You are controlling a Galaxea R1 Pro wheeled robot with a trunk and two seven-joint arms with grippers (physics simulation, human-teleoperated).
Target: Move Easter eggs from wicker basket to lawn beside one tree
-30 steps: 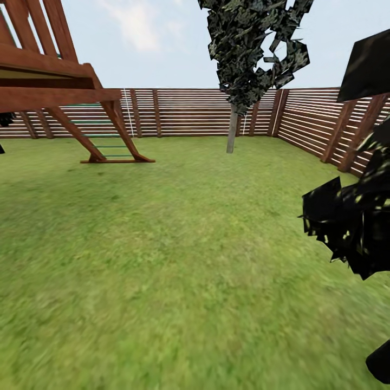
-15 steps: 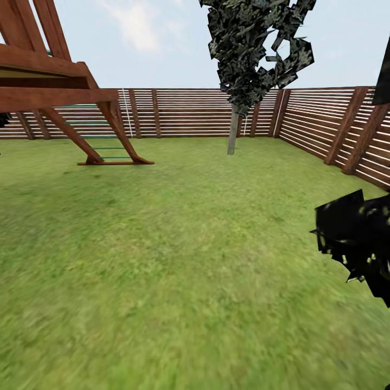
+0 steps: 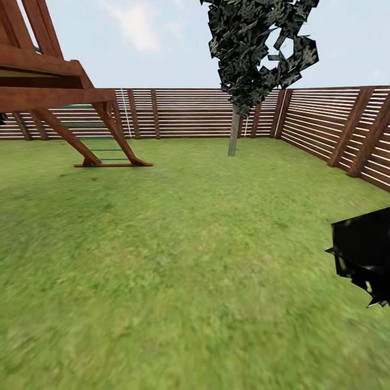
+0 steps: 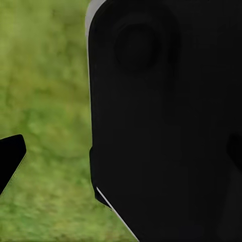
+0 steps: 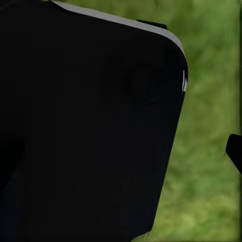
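The tree [image 3: 233, 130] stood at the far side of the lawn [image 3: 179, 260], near the corner of the fence [image 3: 189, 111], its thin grey trunk upright and topped by a dark, angular mass of leaves against the sky. The grass spread green with yellowish patches from the fence to the foreground. At the head view's left stood a red-brown wooden play frame [image 3: 59, 97] with slanted legs planted on the grass and green rungs between them. A clump of black, jagged leaves [image 3: 363, 257] cut in at the right edge, close to the camera.

In the left wrist view, a large black body part [image 4: 166, 121] with a pale edge covered most of the picture, with grass beside it and a small black tip [image 4: 9, 156] at the edge; how far that claw stood open could not be told. The right wrist view showed a similar black body part [image 5: 85, 126] over grass, and that claw's state could not be told either. No writing or labels could be read anywhere.
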